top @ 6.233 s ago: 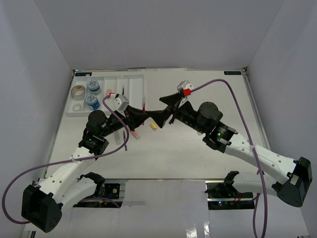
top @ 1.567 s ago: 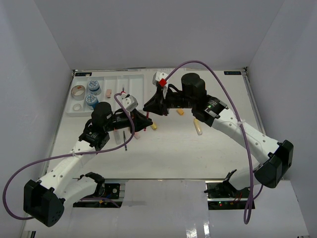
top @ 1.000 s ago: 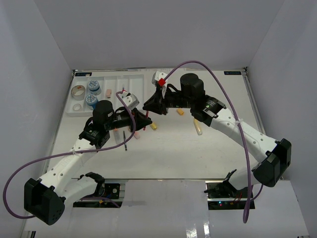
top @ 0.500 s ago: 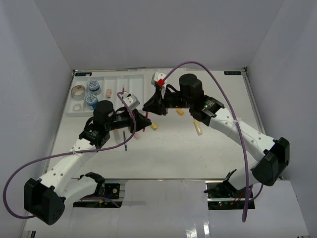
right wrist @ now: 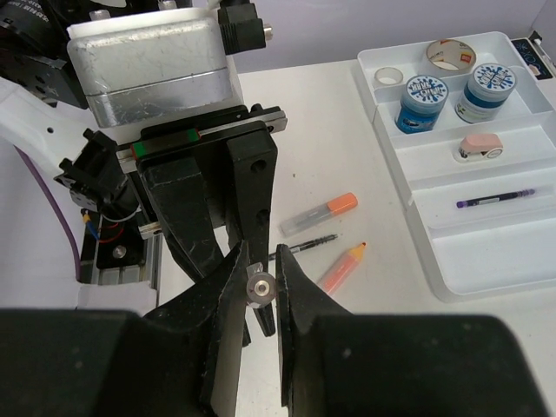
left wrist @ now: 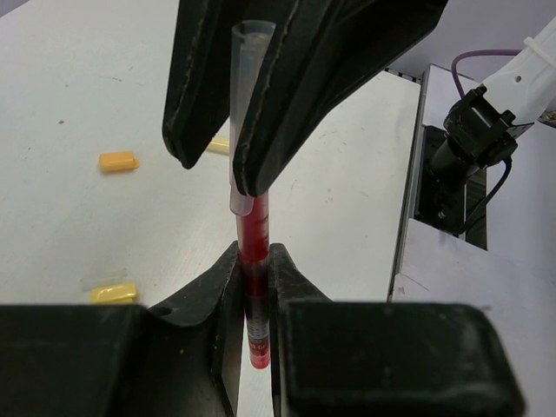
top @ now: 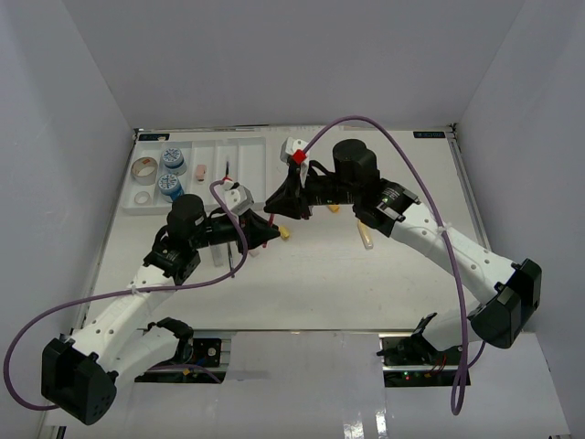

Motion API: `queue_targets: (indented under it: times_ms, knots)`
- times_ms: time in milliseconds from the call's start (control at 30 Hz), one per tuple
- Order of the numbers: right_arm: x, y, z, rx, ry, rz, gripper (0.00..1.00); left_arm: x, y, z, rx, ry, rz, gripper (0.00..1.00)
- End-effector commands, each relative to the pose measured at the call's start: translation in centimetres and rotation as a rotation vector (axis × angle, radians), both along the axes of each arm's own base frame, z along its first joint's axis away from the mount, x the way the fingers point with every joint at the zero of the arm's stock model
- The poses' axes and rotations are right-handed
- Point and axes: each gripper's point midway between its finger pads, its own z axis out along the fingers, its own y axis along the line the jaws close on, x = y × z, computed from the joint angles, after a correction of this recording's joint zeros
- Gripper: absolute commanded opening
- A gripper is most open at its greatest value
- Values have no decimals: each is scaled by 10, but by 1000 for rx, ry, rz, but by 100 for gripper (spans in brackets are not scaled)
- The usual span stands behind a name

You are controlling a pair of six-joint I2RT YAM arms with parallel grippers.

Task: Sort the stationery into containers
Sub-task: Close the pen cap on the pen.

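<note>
Robotics laboratory test cell. Plain white walls (top: 292,64) are enclosing a white table (top: 366,283) beyond and to both sides of the right pincer (top: 272,205); a purple cable (top: 356,118) is looping up behind it.

right gripper (top: 276,203) swung in from the right, jaws now clamped on the red pen (left wrist: 253,254) the left gripper (top: 269,234) holds

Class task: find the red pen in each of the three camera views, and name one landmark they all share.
Top external: red pen at centre, between left gripper and right gripper.
Left wrist: pen upright, centre.
Right wrist: pen end-on, lower centre.
Shared landmark: both grippers clamping it.
</note>
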Motion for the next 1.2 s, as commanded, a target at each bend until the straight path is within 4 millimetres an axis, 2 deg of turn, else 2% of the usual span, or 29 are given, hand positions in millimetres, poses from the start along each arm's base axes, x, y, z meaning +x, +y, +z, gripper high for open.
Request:
queue_targets:
  times_ms: [0,133,233,500,633,733,767,867,1167]
  knots:
    - [-13,-31,-115,-347,252,-41,8,-25,1,104,-187,-416,-94,0]
    - [-12,-30,-118,-351,239,-35,8,-28,1,97,-180,-406,-113,0]
    - [-12,-27,-112,-331,237,-28,8,-27,0,90,-172,-388,-107,0]
    - [-1,-20,-77,-230,169,-68,8,-20,-1,83,-165,-357,-86,0]
    - [0,-19,-70,-214,159,-78,9,-18,-1,81,-165,-347,-78,0]
    - [0,-18,-71,-215,165,-76,26,-17,-1,82,-170,-346,-71,0]
    - [0,-18,-71,-213,166,-77,34,-16,0,81,-170,-345,-63,0]
    - [1,-18,-70,-210,168,-78,45,-15,0,81,-170,-342,-60,0]
    - [0,-22,-48,-165,128,-96,58,-11,-1,78,-164,-326,-49,0]
